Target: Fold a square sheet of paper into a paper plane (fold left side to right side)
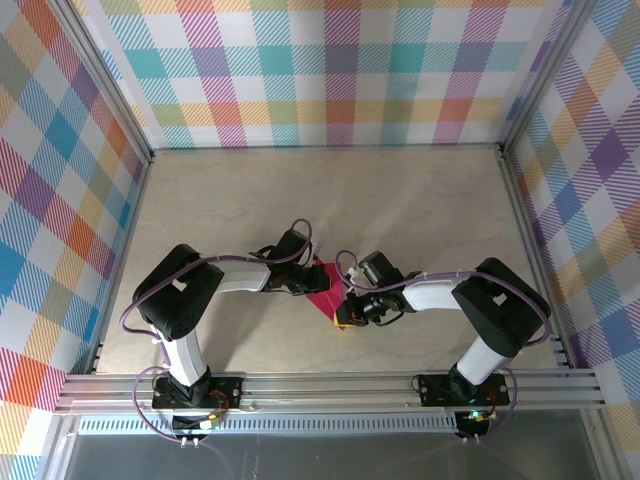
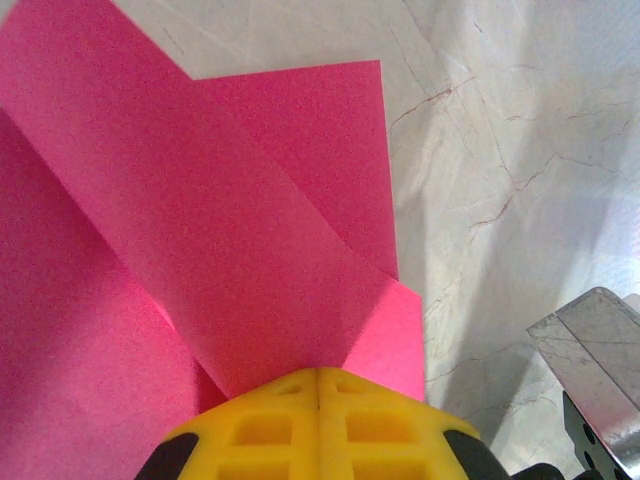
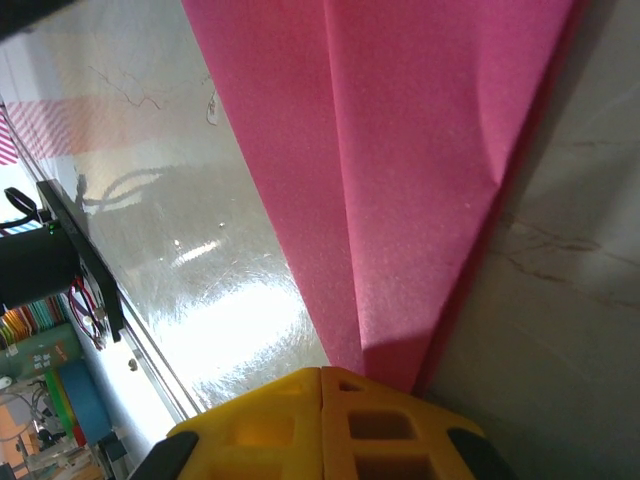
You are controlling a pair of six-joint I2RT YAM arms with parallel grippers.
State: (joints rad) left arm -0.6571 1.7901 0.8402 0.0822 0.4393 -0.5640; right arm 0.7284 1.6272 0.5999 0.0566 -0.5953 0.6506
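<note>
The square sheet of paper (image 1: 325, 292) is magenta-pink and folded into a pointed wedge of overlapping layers, lying between my two grippers at the table's near middle. My left gripper (image 1: 308, 285) is at its upper left corner. In the left wrist view the yellow fingertips (image 2: 280, 400) of the left gripper (image 2: 320, 370) are shut, and a folded flap of paper (image 2: 200, 200) runs up to them. My right gripper (image 1: 345, 318) is at the lower tip. It is shut too (image 3: 322, 370), and the paper's narrow end (image 3: 400, 150) passes under its right finger. I cannot tell whether either gripper pinches a layer.
The marble-patterned table (image 1: 330, 200) is bare behind the paper. An aluminium rail (image 1: 330, 385) runs along the near edge, with both arm bases on it. Checked walls close in the left, back and right. A grey metal part (image 2: 590, 370) sits to the right of the left gripper.
</note>
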